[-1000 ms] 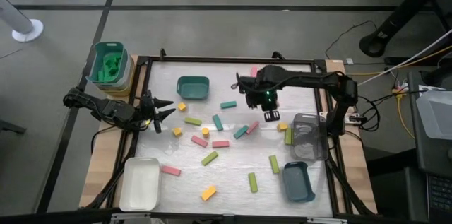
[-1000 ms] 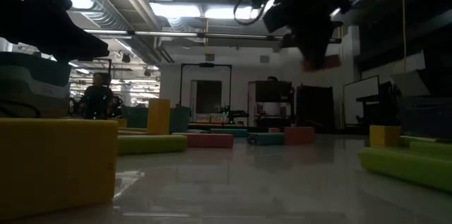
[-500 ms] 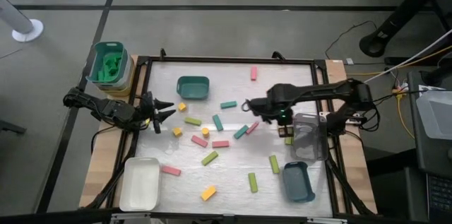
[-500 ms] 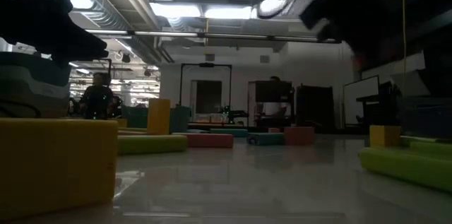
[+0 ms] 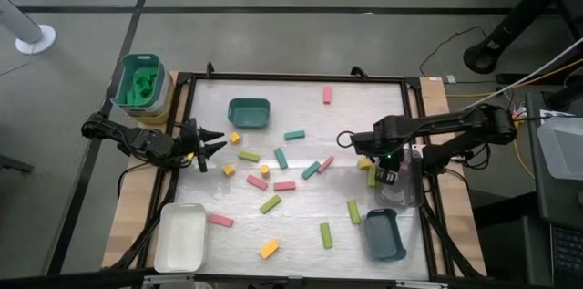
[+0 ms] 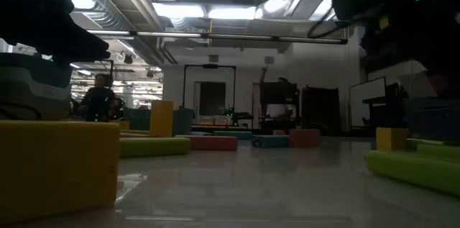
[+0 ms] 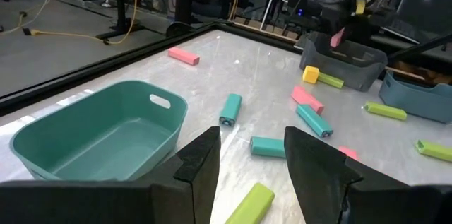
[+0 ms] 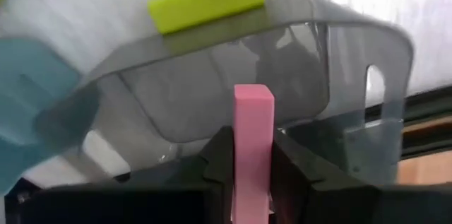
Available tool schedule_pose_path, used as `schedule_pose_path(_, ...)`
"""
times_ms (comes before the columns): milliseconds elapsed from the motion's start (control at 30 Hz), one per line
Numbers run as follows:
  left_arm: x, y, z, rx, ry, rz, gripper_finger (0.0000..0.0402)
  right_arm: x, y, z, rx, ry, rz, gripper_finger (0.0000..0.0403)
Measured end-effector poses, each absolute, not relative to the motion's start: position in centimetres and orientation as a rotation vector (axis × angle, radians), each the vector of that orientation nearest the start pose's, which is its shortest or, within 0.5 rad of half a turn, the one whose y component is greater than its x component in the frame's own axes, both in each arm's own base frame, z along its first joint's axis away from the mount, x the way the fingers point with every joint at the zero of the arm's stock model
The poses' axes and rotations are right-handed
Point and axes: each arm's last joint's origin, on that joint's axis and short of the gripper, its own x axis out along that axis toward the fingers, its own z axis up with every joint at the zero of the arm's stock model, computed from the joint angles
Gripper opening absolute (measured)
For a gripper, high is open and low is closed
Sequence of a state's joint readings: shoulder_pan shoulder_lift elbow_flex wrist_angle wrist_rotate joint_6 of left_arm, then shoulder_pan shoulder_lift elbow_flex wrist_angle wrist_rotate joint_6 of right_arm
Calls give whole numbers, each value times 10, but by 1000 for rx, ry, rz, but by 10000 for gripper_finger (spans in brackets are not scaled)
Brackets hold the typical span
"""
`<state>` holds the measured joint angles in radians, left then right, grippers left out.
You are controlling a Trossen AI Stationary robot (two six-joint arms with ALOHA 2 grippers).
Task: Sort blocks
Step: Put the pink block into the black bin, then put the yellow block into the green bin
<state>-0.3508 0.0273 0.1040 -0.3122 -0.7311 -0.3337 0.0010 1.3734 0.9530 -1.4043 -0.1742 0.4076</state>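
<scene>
Right gripper (image 8: pixel 252 164): fingers clamped on both sides of a pink block (image 8: pixel 253 128), a plain matte pink bar with square end face and crisp edges, standing up between the fingers. It hangs over the grey tray (image 8: pixel 339 111), just above the rim on the side away from the table edge. Tray is translucent smoky grey, with rounded corners and a slot handle in the wall. A lime green block (image 8: pixel 206 1) lies flat on the table just beside the tray's outer wall.

In the high view the right gripper (image 5: pixel 386 163) sits at the grey tray's (image 5: pixel 407 190) table-centre edge; a yellow-orange cube (image 5: pixel 364 163) is just beside it.

Left gripper (image 5: pixel 208 146): fingers spread apart, holding nothing, well apart from the grey tray, at the opposite side of the table. Its wrist view shows the gap between the two dark fingers (image 7: pixel 200 162) with bare table and a lime green bar (image 7: pixel 248 205) under it, and a teal tray (image 7: pixel 99 136) just beside.

Other blocks lie scattered flat between the two grippers: pink bar (image 5: pixel 284 185), teal bars (image 5: pixel 281 158) and (image 5: pixel 294 135), lime bars (image 5: pixel 271 203) and (image 5: pixel 325 234), yellow-orange bar (image 5: pixel 268 249). One pink bar (image 5: pixel 327 94) lies alone near the table's far rim, well apart from the grey tray. A second, darker teal tray (image 5: pixel 383 234) sits just beside the grey tray; a white tray (image 5: pixel 180 237) is at the corner across from it.
</scene>
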Motion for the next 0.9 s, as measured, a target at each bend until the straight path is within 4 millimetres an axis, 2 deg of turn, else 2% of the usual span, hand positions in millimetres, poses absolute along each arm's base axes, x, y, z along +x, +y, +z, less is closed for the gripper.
schedule_pose_path(167,84,-10,168,-206,138,407,148,182,4,204,432,1877,-325,67)
schedule_pose_path(333,85,-10,169,-214,125,405,148,176,4,196,415,1913,-346,72)
schedule_pose_path(667,90,-14,182,-187,26,307,148,179,2,194,374,1875,-361,164)
schedule_pose_path(900,106,-22,182,-90,76,243,148,179,3,194,387,1878,-351,185)
